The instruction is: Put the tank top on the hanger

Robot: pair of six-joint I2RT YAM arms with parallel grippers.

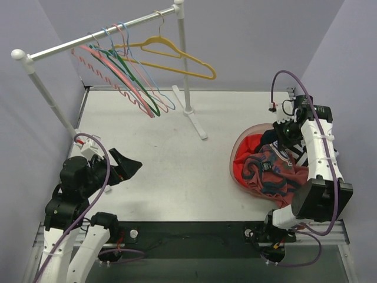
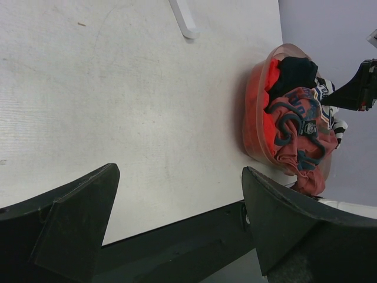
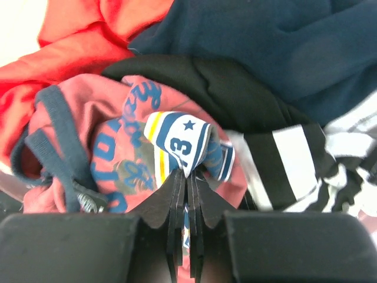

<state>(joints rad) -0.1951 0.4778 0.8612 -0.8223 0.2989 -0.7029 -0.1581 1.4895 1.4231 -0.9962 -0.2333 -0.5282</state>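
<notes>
The rust-red tank top with dark trim lies crumpled on top of a pile of clothes in a pink tub at the right. It also shows in the left wrist view and the right wrist view. My right gripper is down in the pile, shut on a raised fold of the top's white, blue and yellow "13" print. The yellow hanger hangs on the rack at the back. My left gripper is open and empty over the table's near left.
The white rack also carries pink, green and blue hangers; its foot stands mid-table. The tub also holds a bright red garment, a navy one and a black-and-white striped one.
</notes>
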